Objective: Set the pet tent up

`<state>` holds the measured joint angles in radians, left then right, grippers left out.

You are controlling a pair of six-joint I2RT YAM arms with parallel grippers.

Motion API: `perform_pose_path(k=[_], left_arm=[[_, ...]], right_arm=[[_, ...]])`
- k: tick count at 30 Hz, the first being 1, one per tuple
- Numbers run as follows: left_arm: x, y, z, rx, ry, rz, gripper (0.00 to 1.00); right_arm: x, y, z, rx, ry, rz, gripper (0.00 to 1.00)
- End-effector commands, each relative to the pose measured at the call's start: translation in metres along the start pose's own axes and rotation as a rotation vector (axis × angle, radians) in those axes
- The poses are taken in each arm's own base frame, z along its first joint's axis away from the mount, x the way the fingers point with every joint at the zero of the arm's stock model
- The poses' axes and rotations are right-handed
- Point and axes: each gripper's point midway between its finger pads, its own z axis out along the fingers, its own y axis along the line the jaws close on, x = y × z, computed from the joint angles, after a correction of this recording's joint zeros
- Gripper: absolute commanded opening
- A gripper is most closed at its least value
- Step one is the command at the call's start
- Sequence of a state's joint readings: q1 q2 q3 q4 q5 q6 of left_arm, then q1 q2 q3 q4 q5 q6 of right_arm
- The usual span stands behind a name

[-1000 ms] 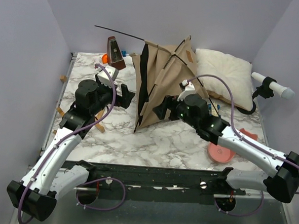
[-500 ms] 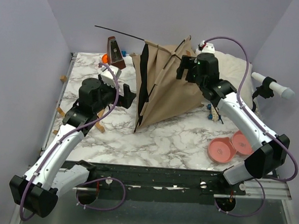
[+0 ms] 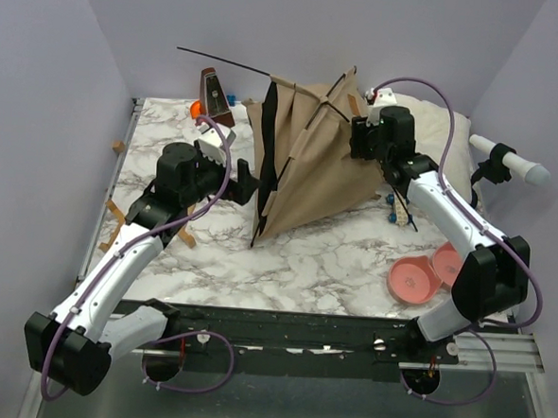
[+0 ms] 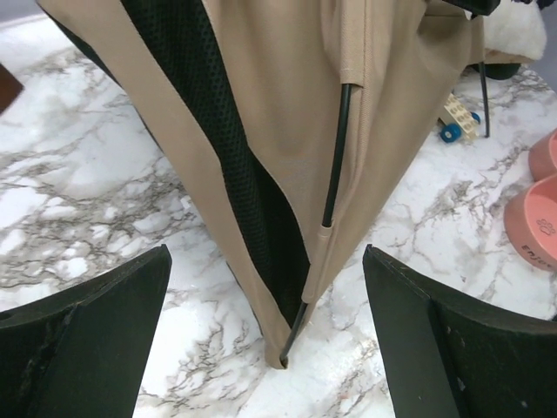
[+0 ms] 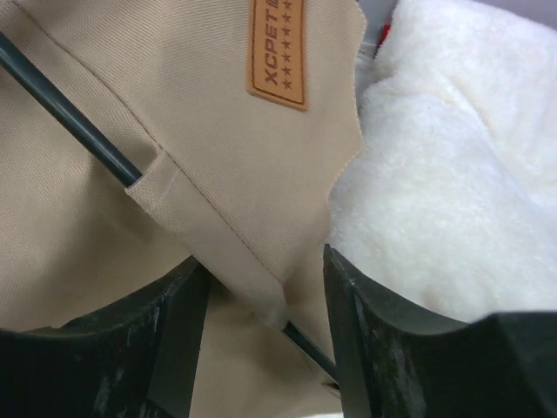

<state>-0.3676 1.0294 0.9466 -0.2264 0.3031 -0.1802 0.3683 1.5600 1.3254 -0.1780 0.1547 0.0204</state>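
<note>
Fabric of the pet tent (image 5: 174, 131), near its brown label (image 5: 278, 48), runs between your right fingers (image 5: 148, 357), which are spread. Your left fingers (image 4: 87, 331) gape wide too, facing the tent's lower corner and black pole (image 4: 336, 152). The tent stands half-folded on the tabletop (image 3: 323, 259), with a white pillow (image 3: 435, 133) just beside it and pink bowls (image 3: 409, 281) to its right.

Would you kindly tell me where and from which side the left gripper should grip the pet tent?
Probably the near bottom corner of the pet tent, where the black pole enters its sleeve: stiff, narrow, exposed. The open left gripper faces it, so come in from the left, fingers straddling the pole.
</note>
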Motion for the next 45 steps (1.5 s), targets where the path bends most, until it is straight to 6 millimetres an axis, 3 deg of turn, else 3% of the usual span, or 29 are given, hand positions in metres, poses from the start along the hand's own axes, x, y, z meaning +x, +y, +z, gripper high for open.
perform_pose_path(k=[1,6,12,17,20,23,32,35,38,40,41,43,45], left_arm=[[-0.012,0.015,-0.014,-0.099,-0.052,0.061,0.99],[-0.024,0.020,-0.028,-0.143,-0.099,0.101,0.99],[-0.045,0.005,-0.043,-0.095,-0.169,0.111,0.99],[-0.084,-0.023,-0.057,0.012,-0.260,0.111,0.99],[-0.096,-0.035,-0.058,0.068,-0.246,0.105,0.99],[-0.096,-0.045,-0.051,0.128,-0.212,0.081,0.99],[-0.068,-0.036,-0.019,0.091,-0.096,0.078,0.98],[-0.061,-0.045,-0.013,0.127,-0.068,0.090,0.74],[-0.053,-0.055,-0.011,0.159,-0.050,0.096,0.34],[-0.046,-0.058,-0.010,0.167,-0.044,0.097,0.10],[-0.045,-0.059,-0.010,0.165,-0.051,0.095,0.01],[-0.042,-0.059,-0.013,0.150,-0.073,0.078,0.00],[-0.044,-0.054,-0.019,0.102,-0.136,0.030,0.00]], right_arm=[[-0.019,0.009,0.011,-0.066,-0.064,-0.139,0.50],[-0.049,0.039,-0.006,-0.256,-0.103,-0.224,0.20],[-0.093,0.059,-0.041,-0.402,-0.186,-0.294,0.05],[-0.118,0.067,-0.071,-0.461,-0.262,-0.313,0.00],[-0.125,0.071,-0.083,-0.491,-0.285,-0.307,0.01],[-0.126,0.074,-0.088,-0.512,-0.289,-0.309,0.00],[-0.132,0.083,-0.106,-0.584,-0.308,-0.334,0.01],[-0.134,0.086,-0.110,-0.602,-0.322,-0.344,0.01],[-0.139,0.088,-0.106,-0.600,-0.344,-0.343,0.01],[-0.144,0.088,-0.101,-0.590,-0.370,-0.323,0.06],[-0.146,0.087,-0.096,-0.574,-0.383,-0.305,0.13],[-0.155,0.085,-0.091,-0.544,-0.425,-0.252,0.29],[-0.162,0.086,-0.089,-0.540,-0.459,-0.187,0.67]])
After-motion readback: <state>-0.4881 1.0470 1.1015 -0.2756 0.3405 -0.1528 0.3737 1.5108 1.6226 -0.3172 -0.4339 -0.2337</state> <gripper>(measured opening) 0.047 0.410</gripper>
